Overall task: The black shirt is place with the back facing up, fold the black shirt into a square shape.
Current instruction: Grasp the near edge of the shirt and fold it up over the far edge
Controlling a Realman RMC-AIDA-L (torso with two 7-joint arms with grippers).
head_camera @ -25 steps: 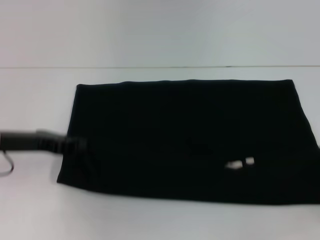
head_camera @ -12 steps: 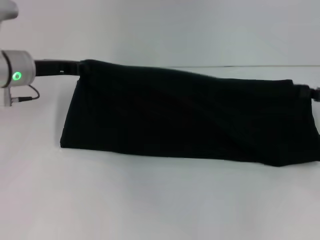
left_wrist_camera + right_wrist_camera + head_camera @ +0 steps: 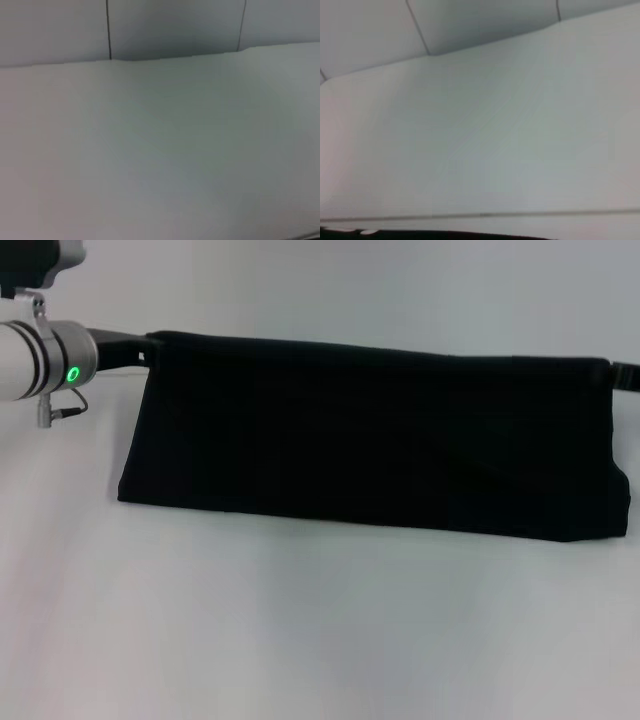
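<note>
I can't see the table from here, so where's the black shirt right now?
In the head view, the black shirt hangs lifted mid-table, held between the left gripper and right gripper, lower edge on the white table.

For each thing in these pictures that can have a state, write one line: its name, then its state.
black shirt: top edge lifted off the table and stretched taut between both arms; bottom edge resting on the table.
left gripper: at the shirt's upper left corner, shut on it.
right gripper: at the shirt's upper right corner, shut on it.
table: white, shirt's lower edge lying on it.
</note>
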